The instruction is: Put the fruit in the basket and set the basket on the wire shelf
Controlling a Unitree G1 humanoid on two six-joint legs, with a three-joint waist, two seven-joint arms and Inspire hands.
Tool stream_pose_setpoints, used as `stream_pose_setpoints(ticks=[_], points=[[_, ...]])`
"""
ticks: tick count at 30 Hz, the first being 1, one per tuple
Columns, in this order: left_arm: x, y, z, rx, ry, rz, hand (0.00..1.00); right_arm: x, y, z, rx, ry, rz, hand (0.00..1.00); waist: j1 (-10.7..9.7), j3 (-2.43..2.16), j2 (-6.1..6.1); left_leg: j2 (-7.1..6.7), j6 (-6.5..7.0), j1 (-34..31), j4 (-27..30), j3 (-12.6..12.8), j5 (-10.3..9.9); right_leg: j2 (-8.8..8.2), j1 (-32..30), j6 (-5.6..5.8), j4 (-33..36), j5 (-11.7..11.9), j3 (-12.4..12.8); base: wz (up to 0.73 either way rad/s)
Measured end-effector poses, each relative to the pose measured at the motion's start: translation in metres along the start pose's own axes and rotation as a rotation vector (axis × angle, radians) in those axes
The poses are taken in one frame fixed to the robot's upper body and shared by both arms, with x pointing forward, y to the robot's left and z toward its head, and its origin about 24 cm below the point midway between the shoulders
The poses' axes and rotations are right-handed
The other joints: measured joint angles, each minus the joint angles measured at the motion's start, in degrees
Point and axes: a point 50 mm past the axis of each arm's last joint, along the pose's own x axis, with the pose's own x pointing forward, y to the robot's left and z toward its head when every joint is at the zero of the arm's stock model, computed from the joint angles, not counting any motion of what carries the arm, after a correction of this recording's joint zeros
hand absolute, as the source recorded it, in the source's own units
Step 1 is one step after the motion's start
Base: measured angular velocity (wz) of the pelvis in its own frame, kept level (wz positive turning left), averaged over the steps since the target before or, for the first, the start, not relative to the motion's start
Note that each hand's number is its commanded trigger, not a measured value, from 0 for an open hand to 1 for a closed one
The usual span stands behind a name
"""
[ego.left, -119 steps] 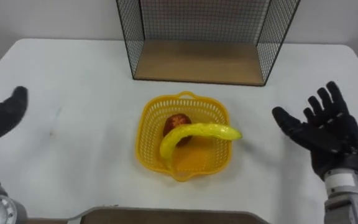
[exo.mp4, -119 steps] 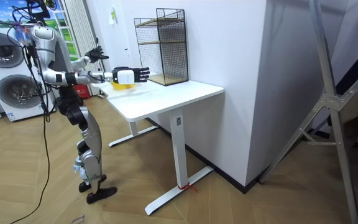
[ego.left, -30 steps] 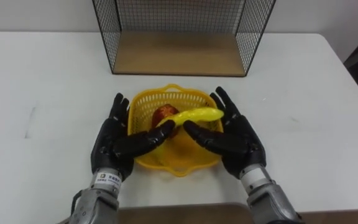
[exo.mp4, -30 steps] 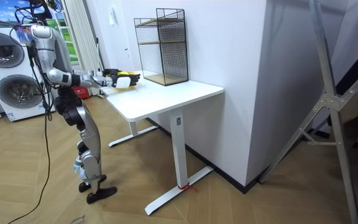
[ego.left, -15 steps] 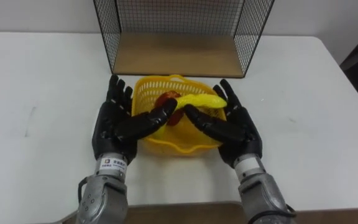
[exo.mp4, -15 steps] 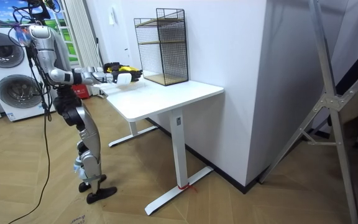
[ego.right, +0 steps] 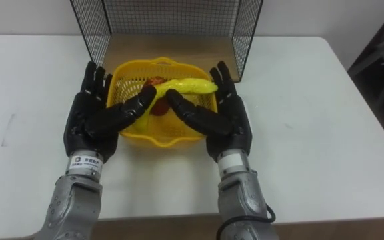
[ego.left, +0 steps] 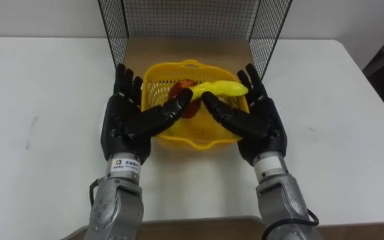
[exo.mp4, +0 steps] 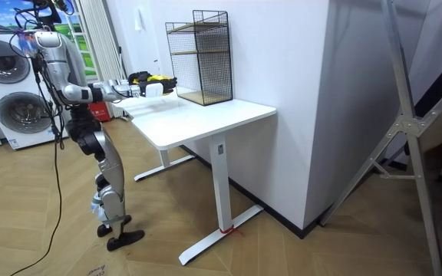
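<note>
Eye views: the left hand and right hand, fingers straight, squeezed the yellow plastic lattice basket between them. The thumbs lay over its rim, probably to stop it tipping. The long yellow banana and round red fruit sat inside, at the black wire shelf's mouth.

Room view: the robot stood at the white desk's end, arms out.

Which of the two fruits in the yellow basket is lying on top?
The long yellow banana: it lies across the basket, over the round red fruit, which sits lower and is partly hidden under it.
</note>
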Motion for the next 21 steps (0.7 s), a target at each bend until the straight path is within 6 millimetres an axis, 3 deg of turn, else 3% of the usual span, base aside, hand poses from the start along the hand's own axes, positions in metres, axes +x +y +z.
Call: stream_pose_setpoints(ticks=[8, 21], points=[[0.0, 0.0, 0.0, 0.0, 0.0, -0.001, 0.0, 0.001, 0.007, 0.009, 0.008, -0.041, 0.031, 0.0, -1.6, -0.07, -0.36, 0.0, -0.01, -0.1, 0.0, -0.2, 0.0, 0.0, -0.1, 0.0, 0.2, 0.0, -0.2, 0.01], [0.0, -0.002, -0.001, -0.001, 0.002, -0.007, 0.0, 0.005, 0.014, 0.017, 0.015, -0.091, 0.062, 0.0, -1.8, -0.17, -0.55, -0.01, 0.0, -0.1, 0.2, -0.2, 0.0, -0.04, 0.0, 0.0, 0.2, 0.0, -0.2, 0.0]])
